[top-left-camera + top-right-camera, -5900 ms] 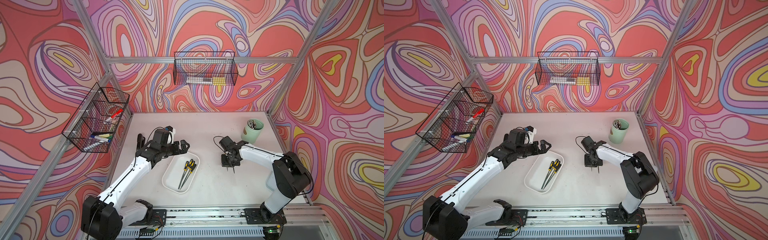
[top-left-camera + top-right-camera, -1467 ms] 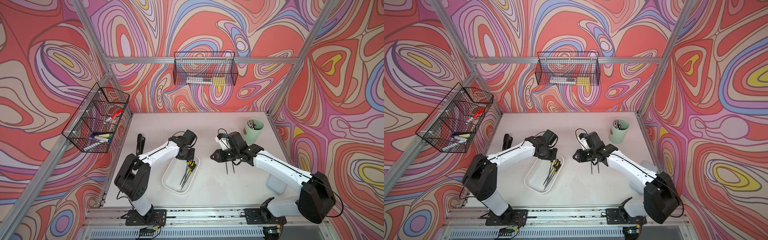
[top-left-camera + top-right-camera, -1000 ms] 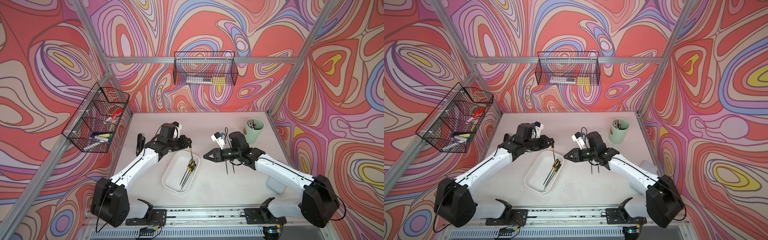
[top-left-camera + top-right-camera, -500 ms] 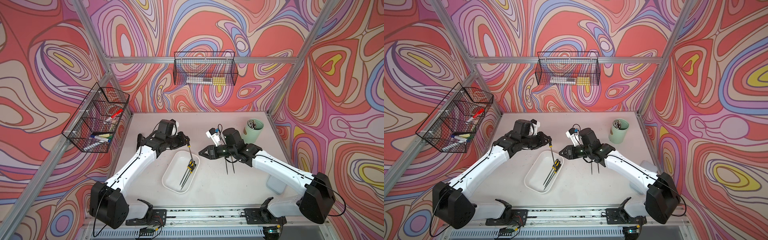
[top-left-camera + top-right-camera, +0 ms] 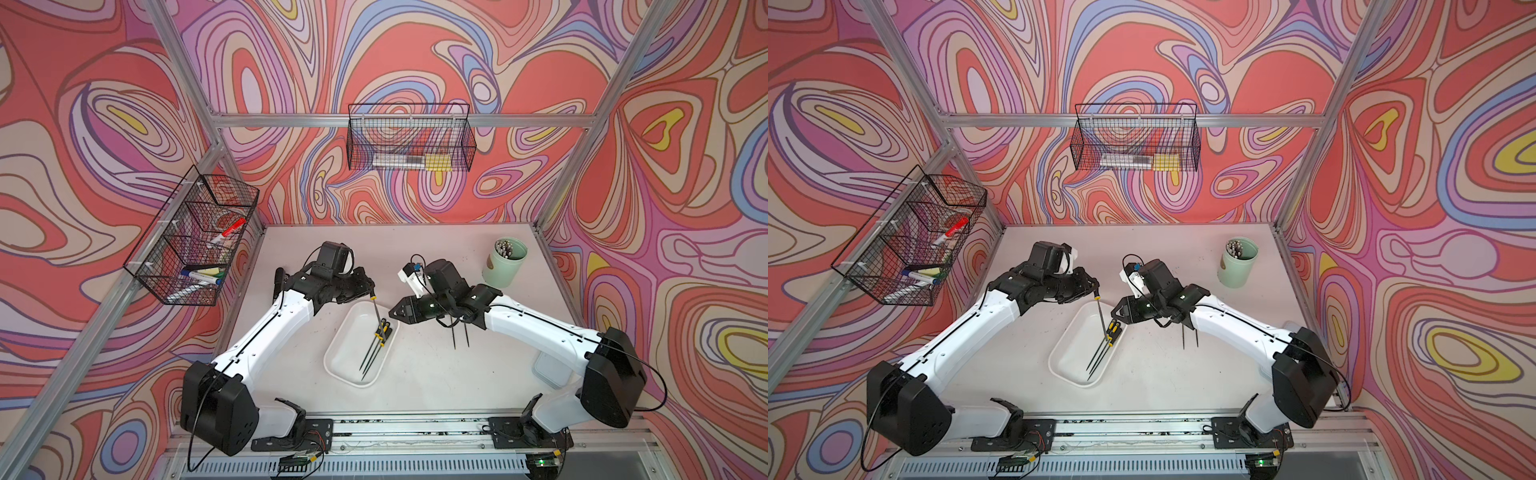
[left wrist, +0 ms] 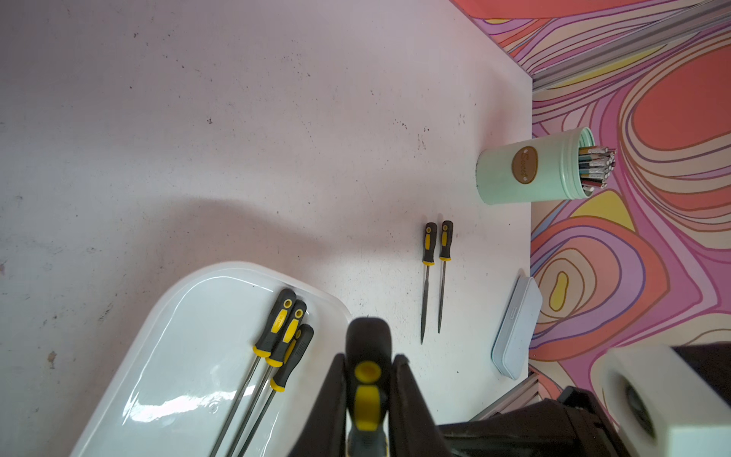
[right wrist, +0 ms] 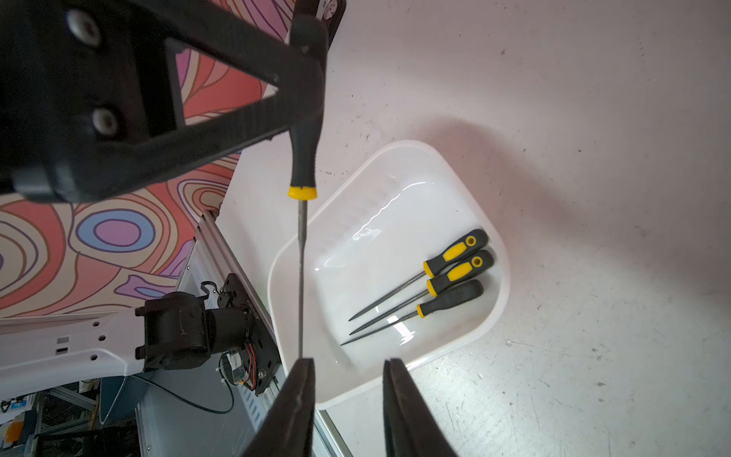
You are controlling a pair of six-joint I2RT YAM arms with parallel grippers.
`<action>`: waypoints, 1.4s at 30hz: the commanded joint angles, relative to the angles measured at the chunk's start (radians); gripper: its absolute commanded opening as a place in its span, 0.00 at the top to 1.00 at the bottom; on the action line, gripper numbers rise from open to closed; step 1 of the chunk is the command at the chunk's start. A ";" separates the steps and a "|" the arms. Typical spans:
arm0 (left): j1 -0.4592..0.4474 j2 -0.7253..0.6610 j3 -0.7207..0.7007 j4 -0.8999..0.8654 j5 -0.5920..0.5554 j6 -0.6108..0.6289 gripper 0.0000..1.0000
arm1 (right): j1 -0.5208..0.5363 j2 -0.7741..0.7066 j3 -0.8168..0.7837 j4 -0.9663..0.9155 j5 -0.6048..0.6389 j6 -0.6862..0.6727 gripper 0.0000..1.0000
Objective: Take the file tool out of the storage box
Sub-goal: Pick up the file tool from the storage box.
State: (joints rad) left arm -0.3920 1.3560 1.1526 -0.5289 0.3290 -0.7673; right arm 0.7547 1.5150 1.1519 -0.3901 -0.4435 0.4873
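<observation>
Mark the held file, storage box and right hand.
held file [image 7: 302,257], right wrist view, on its metal shaft.
storage box [image 5: 350,345], in a top view, on its bare floor.
right hand [image 7: 348,362], right wrist view, midway between fingertips.

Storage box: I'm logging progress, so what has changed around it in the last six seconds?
The left gripper went into the storage box, closed on one file tool by its handle and raised it, shaft hanging down. The right gripper left the two files on the table and swung to the hanging tip, jaws open. Unchanged: three files in the box, the table pair, the mint cup.
</observation>
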 commanded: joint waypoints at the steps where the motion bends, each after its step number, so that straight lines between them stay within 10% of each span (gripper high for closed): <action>1: 0.004 0.009 0.030 -0.015 -0.017 0.005 0.90 | 0.024 0.026 0.031 0.007 -0.001 -0.013 0.69; 42: 0.004 0.029 0.019 0.003 -0.022 0.013 0.91 | 0.088 0.102 0.032 0.084 -0.068 0.018 0.75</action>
State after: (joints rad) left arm -0.3920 1.3838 1.1526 -0.5369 0.3099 -0.7597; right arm 0.8375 1.6028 1.1683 -0.3202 -0.5110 0.5072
